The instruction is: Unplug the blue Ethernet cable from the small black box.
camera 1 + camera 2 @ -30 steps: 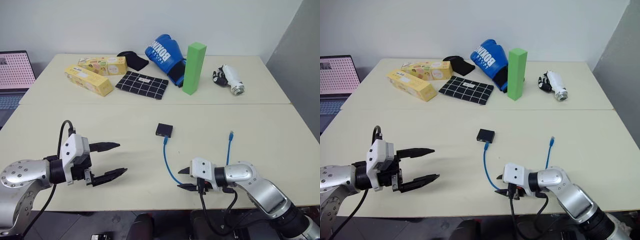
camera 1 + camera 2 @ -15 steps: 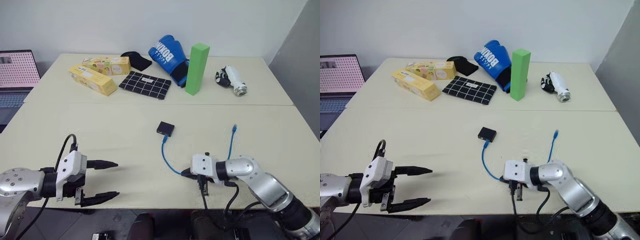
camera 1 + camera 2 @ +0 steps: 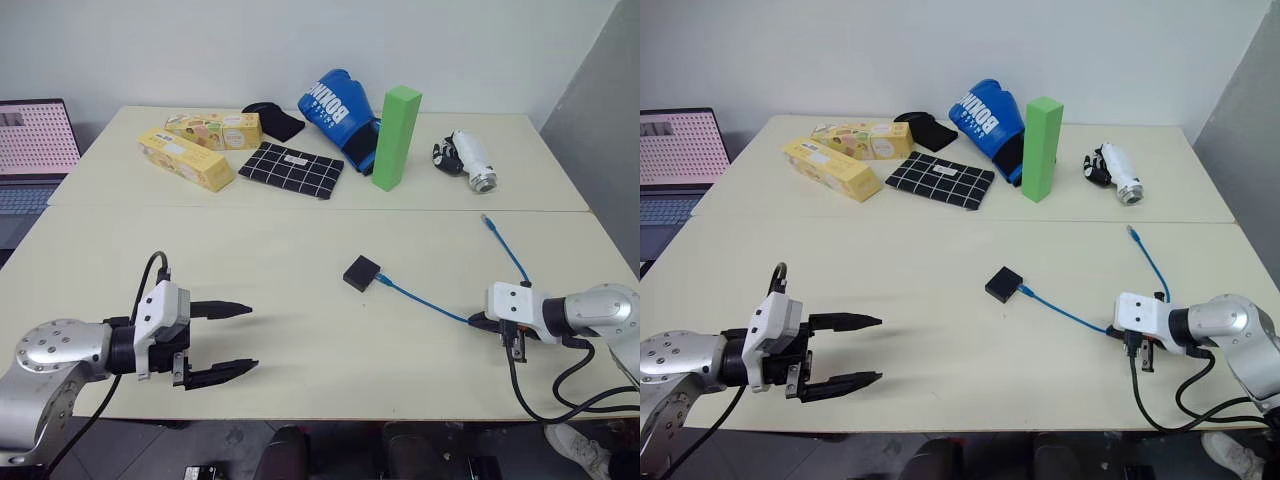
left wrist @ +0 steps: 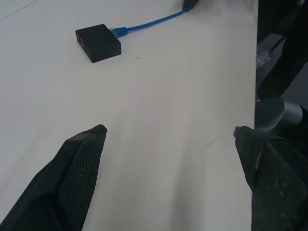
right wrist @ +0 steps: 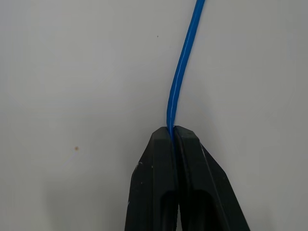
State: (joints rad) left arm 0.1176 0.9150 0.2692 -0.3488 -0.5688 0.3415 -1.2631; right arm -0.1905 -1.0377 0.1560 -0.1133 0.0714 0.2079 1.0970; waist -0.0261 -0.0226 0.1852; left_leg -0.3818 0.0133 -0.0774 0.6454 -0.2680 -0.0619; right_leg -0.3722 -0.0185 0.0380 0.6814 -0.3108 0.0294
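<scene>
A pale cream desk [image 3: 250, 270] seen from above the robot's two arms. Near the middle of the desk lies the small black box [image 3: 361, 272], flat on the surface. The blue Ethernet cable [image 3: 425, 301] is plugged into the side of the box that faces the robot's right. From there the cable runs in a nearly straight line across the desk to the right gripper [image 3: 478, 322], near the front right edge. In the right wrist view, this gripper's two black fingers [image 5: 163, 159] are pressed together on the cable, which comes out from between their tips. Past the gripper, the rest of the cable bends back toward the far side of the desk and ends in a free plug [image 3: 487, 220], lying apart from the box.

The left gripper [image 3: 238, 340] sits low over the front left part of the desk, pointing toward the middle. Its fingers [image 4: 82, 159] stand wide apart with nothing between them, well apart from the box.

Along the far side of the desk, from left to right: two yellow cartons [image 3: 182, 158], a black-and-white checked pouch [image 3: 292, 169], a blue boxing glove [image 3: 338, 104], an upright green block [image 3: 395, 135] and a small black-and-white device [image 3: 463, 160]. A laptop [image 3: 36, 140] stands at the far left, off the desk.
</scene>
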